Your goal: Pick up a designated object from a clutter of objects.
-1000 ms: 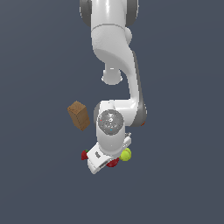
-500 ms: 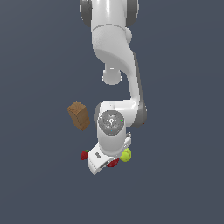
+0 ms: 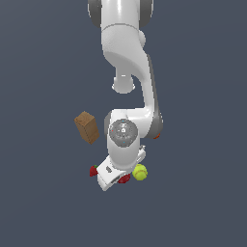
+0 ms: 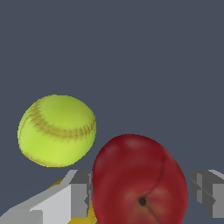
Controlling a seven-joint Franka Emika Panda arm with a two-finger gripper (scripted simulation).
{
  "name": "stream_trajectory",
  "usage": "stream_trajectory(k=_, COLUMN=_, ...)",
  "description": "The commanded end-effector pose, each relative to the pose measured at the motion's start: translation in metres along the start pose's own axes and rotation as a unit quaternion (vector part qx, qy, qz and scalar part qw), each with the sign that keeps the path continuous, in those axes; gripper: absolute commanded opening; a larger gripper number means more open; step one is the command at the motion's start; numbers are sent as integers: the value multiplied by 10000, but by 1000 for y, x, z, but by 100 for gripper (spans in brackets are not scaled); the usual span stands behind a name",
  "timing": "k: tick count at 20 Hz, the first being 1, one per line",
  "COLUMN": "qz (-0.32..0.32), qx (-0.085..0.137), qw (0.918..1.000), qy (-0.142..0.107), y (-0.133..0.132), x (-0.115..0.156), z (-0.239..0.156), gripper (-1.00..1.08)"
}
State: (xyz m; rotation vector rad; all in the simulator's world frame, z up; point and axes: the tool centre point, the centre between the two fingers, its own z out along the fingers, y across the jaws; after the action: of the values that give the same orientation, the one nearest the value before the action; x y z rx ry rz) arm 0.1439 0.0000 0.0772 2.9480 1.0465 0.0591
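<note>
In the wrist view the dark-red apple (image 4: 140,181) fills the space between my two grey fingers (image 4: 79,195), dimple facing the camera. My gripper (image 4: 142,193) is open and straddles it: one finger is almost against its side, and a narrow gap shows at the other. In the exterior view my gripper (image 3: 115,177) is low over the clutter, and only a red sliver of the apple (image 3: 124,179) shows under the hand. The yellow-green ball (image 4: 57,130) lies close beside the apple without touching it.
In the exterior view, a brown wooden block (image 3: 87,127) stands left of the hand, a strawberry (image 3: 93,171) lies at its lower left and the ball (image 3: 140,172) at its right. A yellow patch, perhaps the lemon (image 4: 90,213), shows under one finger.
</note>
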Motion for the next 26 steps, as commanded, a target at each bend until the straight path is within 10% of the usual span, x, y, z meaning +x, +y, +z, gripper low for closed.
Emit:
stream_trajectory(k=1, qz=-1, qx=-10, qw=10000, qy=11, y=-2, x=-1, z=-9, gripper=-100)
stream_trajectory(k=26, qz=1, qx=78, qw=9999, qy=-107, y=-72, x=-47, z=-216, gripper=-100)
